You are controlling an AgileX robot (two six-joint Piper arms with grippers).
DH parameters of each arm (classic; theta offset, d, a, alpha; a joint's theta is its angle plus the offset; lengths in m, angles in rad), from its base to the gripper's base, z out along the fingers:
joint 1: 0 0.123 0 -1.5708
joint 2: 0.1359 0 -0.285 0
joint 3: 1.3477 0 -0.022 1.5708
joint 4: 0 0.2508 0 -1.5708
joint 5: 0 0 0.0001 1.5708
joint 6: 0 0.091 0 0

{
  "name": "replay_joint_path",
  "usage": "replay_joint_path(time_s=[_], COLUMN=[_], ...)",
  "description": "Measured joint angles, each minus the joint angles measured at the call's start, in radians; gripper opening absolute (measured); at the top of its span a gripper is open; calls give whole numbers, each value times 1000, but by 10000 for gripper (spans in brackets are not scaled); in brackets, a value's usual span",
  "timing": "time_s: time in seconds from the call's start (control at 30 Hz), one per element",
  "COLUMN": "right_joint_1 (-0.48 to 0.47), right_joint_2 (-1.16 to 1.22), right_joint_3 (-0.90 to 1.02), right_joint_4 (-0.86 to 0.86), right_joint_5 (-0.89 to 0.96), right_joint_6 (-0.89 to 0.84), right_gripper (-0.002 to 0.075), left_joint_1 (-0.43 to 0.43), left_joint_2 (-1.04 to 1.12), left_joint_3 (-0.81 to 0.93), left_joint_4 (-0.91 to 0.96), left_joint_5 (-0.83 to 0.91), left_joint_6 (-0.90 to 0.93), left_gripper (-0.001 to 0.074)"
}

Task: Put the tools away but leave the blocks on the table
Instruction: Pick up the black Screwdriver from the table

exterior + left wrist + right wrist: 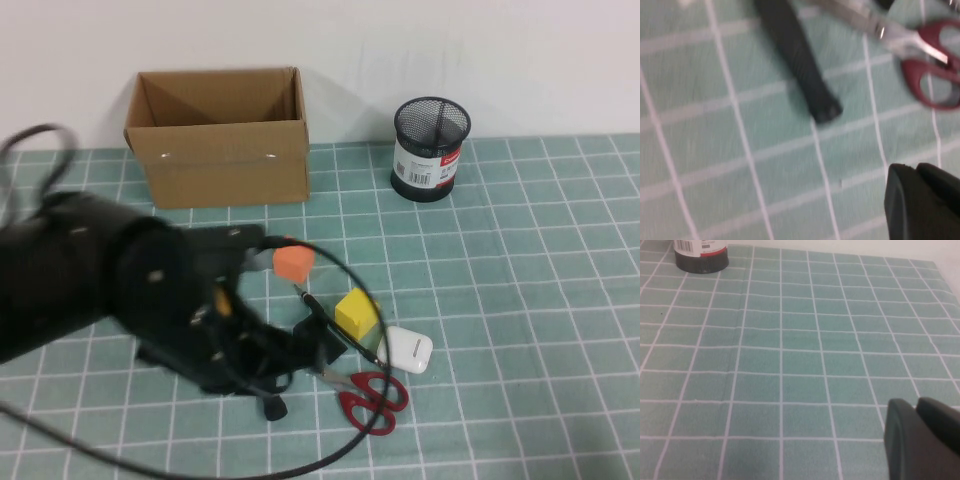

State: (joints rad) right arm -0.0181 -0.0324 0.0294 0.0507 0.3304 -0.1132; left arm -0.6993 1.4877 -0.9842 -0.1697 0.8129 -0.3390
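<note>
My left arm (pixel 120 290) reaches low over the teal grid table (pixel 520 300), above the tools. Its gripper (pixel 916 169) is shut and empty, hovering just short of the black screwdriver handle (pixel 800 55), whose end pokes out from under the arm (pixel 272 407). The red-handled scissors (pixel 372 398) (pixel 932 75) lie beside it. A thin black pointed tool (pixel 335 325) lies slanted between the orange block (pixel 293 263) and the yellow block (pixel 356 311). My right gripper (pixel 915 404) is shut over bare mat and is outside the high view.
An open cardboard box (pixel 218 135) stands at the back left and a black mesh cup (pixel 430 148) (pixel 701 255) at the back right. A white glossy case (pixel 405 350) lies next to the yellow block. A black cable (pixel 330 440) loops over the front.
</note>
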Motion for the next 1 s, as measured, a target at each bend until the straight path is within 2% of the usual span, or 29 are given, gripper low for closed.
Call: replay_joint_path(time_s=[0.13,0.2,0.3,0.37,0.43,0.7,1.0], right_joint_1=[0,0,0,0,0,0,0], right_joint_2=[0,0,0,0,0,0,0], right_joint_3=[0,0,0,0,0,0,0], right_joint_4=[0,0,0,0,0,0,0], right_joint_5=[0,0,0,0,0,0,0], right_joint_6=[0,0,0,0,0,0,0], right_gripper=[-7,-7,-7,-7,-7,-7,-7], left_joint_1=[-19,-19,-11,-4,0,3,22], left_joint_2=[76,114,169,193,208,234,295], left_joint_3=[-55,-71,-87,-91,-93,-94,-95], left_joint_4=[49,52,56,61,72,144,170], left_joint_5=[-27,-25,-5,-3,-16,-45,-102], left_joint_6=[46,70,70,28,-8,-120,-144], left_gripper=[46,116,270,333,366,388,389])
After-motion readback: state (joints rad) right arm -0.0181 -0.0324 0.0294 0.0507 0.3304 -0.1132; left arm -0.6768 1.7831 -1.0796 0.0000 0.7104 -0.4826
